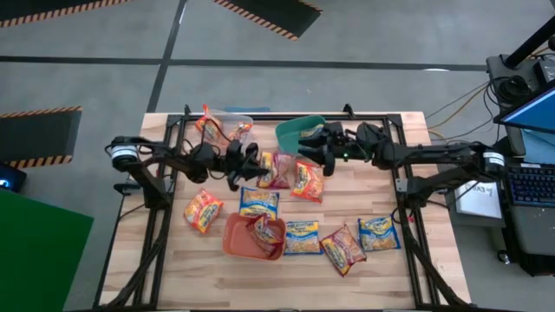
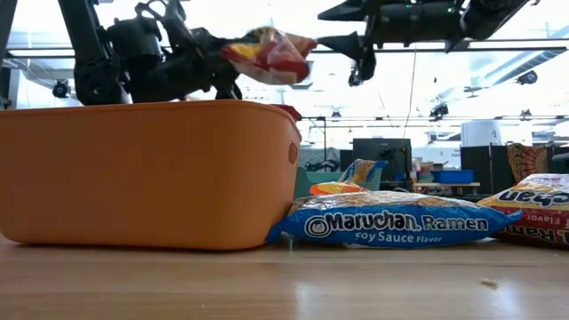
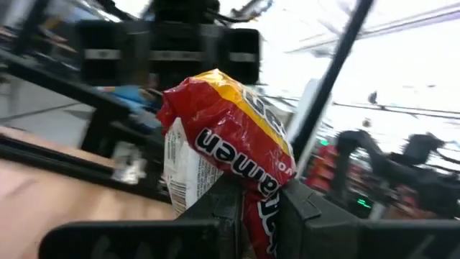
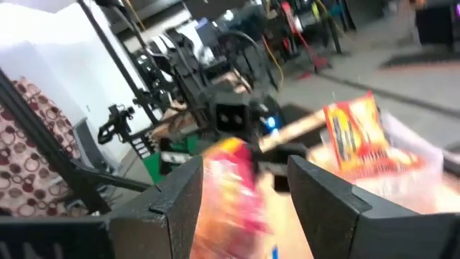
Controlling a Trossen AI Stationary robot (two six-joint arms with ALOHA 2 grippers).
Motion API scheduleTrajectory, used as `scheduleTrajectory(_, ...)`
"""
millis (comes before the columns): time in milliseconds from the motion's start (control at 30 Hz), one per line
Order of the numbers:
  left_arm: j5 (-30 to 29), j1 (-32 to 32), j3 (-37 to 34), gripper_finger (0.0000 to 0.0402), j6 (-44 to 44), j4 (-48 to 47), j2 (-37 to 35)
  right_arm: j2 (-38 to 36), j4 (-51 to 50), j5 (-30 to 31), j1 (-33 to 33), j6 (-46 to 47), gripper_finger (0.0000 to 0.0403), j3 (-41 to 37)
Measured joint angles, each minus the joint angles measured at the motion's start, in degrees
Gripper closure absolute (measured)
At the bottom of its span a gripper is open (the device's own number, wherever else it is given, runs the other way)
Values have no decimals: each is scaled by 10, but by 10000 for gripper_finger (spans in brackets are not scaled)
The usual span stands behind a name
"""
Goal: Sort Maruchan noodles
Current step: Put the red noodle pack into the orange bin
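Note:
My left gripper [image 1: 254, 166] is over the table's middle, raised, and shut on a dark red Maruchan packet [image 1: 276, 170]. In the low view that packet [image 2: 271, 53] hangs high above the orange tub [image 2: 142, 173]. My right gripper [image 1: 309, 154] is open just right of the packet and level with it. In the right wrist view its fingers [image 4: 180, 198] frame the blurred packet [image 4: 231, 191]. In the low view the right gripper [image 2: 358, 60] stands apart from the packet. Several more packets lie flat on the table, among them a blue one [image 1: 258, 202] and an orange one [image 1: 202, 211]. My left gripper pinches the dark red packet between its two fingers at one end [image 3: 253, 193]. The rest of the packet [image 3: 215, 122] sticks out beyond the fingertips. The packet is lifted clear of the table and crumpled at the hold.
A clear tub [image 1: 232, 121] with orange packets and a teal tub [image 1: 295, 132] stand at the far edge. The orange tub [image 1: 238, 238] holds a red packet near the front. Blue packets [image 1: 302, 237] [image 1: 378, 233] and a red one [image 1: 343, 249] lie near the front right.

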Motion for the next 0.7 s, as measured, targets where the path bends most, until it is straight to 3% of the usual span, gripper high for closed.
scheduleTrajectory(300, 31, -28, -4, 375, 15, 0, -6, -17, -170, -12, 7, 26, 211, -2)
scheduleTrajectory(500, 27, -28, -4, 374, 25, -1, -6, 22, -166, -94, 21, -35, 211, -3)
scheduleTrajectory(700, 18, -28, -4, 374, 51, -14, -6, 69, -99, -99, 37, -89, 211, -3)
